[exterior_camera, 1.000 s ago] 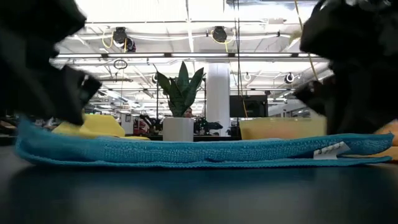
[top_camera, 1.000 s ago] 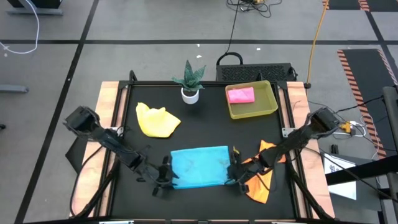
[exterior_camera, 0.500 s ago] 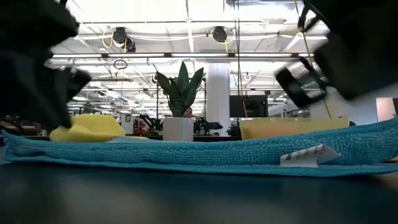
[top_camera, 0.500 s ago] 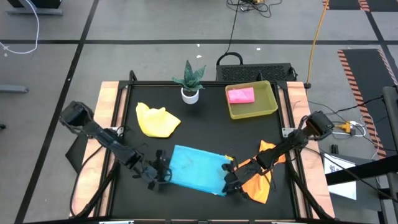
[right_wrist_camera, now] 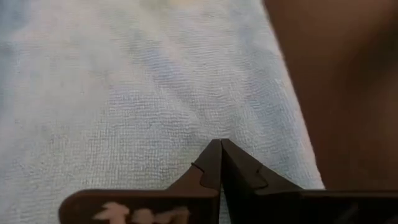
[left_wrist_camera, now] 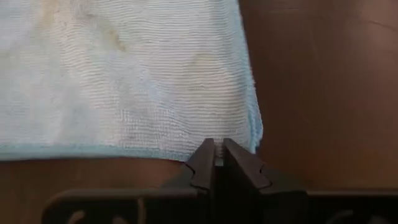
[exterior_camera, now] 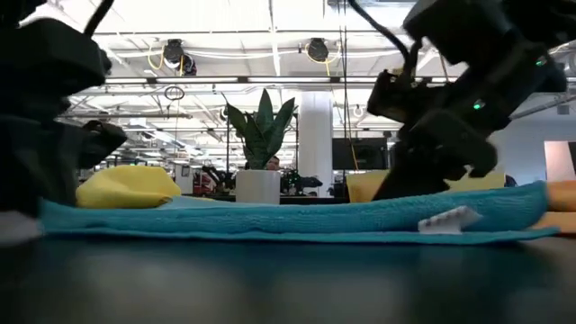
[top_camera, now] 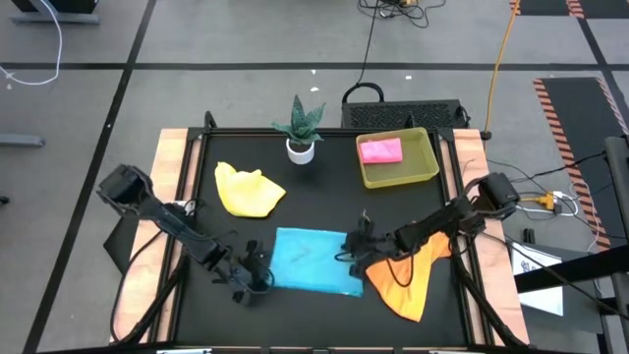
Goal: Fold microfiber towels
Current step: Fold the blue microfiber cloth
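Observation:
The light blue towel (top_camera: 314,261) lies spread on the black table, its right end (exterior_camera: 538,193) a little raised. My left gripper (top_camera: 258,281) is shut at the towel's near left corner. My right gripper (top_camera: 356,246) is shut at the towel's right edge, toward the far corner. The orange towel (top_camera: 405,280) lies crumpled to the right, partly under the right arm. The yellow towel (top_camera: 248,190) lies in a heap at the far left. The pink towel (top_camera: 380,150) lies folded in the tray. My left gripper pinches the blue towel's near edge (left_wrist_camera: 214,155) between its two fingers, close to a corner (left_wrist_camera: 255,138). The fingers come level from the table's left, and the cloth around them lies flat on the table. My right gripper is shut on the blue towel near its right edge (right_wrist_camera: 273,143), coming slantwise from the right. Its own fingers (right_wrist_camera: 236,171) hide the contact, so I cannot tell one layer from a fold.
A yellow-green tray (top_camera: 418,172) stands at the far right. A potted plant (top_camera: 301,128) stands at the far middle. Bare black table shows between the yellow towel and the tray and along the near edge.
My left gripper has shut at the blue towel's near left corner, hardly moving. My right gripper went first to the towel's near right corner, then toward the far edge along the right edge. The towel skewed and its right end rose, then sank again. More of the orange towel shows.

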Robot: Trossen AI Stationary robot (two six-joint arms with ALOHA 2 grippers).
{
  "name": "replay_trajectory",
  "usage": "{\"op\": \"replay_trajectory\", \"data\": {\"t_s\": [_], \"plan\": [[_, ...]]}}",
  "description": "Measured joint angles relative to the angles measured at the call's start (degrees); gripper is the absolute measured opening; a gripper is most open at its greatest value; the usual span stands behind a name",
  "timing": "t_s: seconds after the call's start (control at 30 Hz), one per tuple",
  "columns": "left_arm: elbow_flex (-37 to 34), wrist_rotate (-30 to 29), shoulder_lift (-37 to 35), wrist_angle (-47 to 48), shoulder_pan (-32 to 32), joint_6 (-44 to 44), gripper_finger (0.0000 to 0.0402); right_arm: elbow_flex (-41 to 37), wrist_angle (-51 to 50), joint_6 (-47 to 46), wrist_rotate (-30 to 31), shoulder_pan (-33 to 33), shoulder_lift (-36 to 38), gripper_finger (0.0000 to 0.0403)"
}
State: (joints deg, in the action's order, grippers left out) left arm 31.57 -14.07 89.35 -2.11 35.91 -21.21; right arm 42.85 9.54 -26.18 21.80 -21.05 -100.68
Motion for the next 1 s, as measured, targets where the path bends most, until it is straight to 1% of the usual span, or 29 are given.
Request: {"op": "replay_trajectory", "data": {"t_s": [0.07,0.2,0.27,0.33,0.37,0.43,0.5,0.6,0.67,0.77,0.9,1.0], "plan": [[0.1,-4.4,0.3,2.3,-0.9,1.5,0.0019,0.0,-0.9,-4.4,-1.0,-1.7,0.2,0.0000],[-0.3,-16.0,-0.9,6.1,-3.4,6.7,0.0004,0.0,3.6,-12.3,-10.7,-6.4,0.1,0.0000],[-0.5,-20.1,-2.6,6.4,-5.1,9.4,0.0005,-0.2,8.0,-11.8,-13.1,-8.9,-0.2,0.0000],[-0.3,-22.4,-5.1,6.5,-6.6,11.3,0.0013,-0.3,14.1,-8.6,-13.3,-10.6,0.0,0.0000],[-0.3,-22.9,-6.3,7.1,-7.3,11.7,0.0017,-0.3,17.7,-7.3,-12.9,-10.8,0.3,0.0000],[-0.4,-23.0,-8.3,7.2,-8.4,11.8,0.0019,0.0,23.0,-5.3,-9.7,-10.4,0.5,0.0000],[-0.4,-22.1,-10.3,6.9,-8.9,11.1,0.0016,-0.1,23.6,-3.9,-5.5,-9.2,0.4,0.0000],[-0.3,-18.5,-11.5,6.7,-9.4,9.0,0.0004,-0.2,20.7,-3.2,-2.3,-6.3,0.3,0.0000],[-0.3,-15.8,-11.5,7.3,-9.7,7.8,0.0004,-0.2,18.4,-3.1,-2.2,-4.1,0.2,0.0000],[-0.3,-15.0,-11.3,11.7,-9.8,4.2,0.0014,-0.2,17.3,-3.2,-2.4,-1.7,-1.3,0.0000],[-0.3,-14.9,-11.3,21.0,-9.6,0.2,0.0019,-0.2,18.7,-3.5,-7.4,-0.8,-4.4,0.0000],[-0.3,-16.0,-11.4,25.6,-9.6,-1.5,0.0011,-0.2,20.0,-3.5,-10.2,-0.9,-5.5,0.0000]]}}
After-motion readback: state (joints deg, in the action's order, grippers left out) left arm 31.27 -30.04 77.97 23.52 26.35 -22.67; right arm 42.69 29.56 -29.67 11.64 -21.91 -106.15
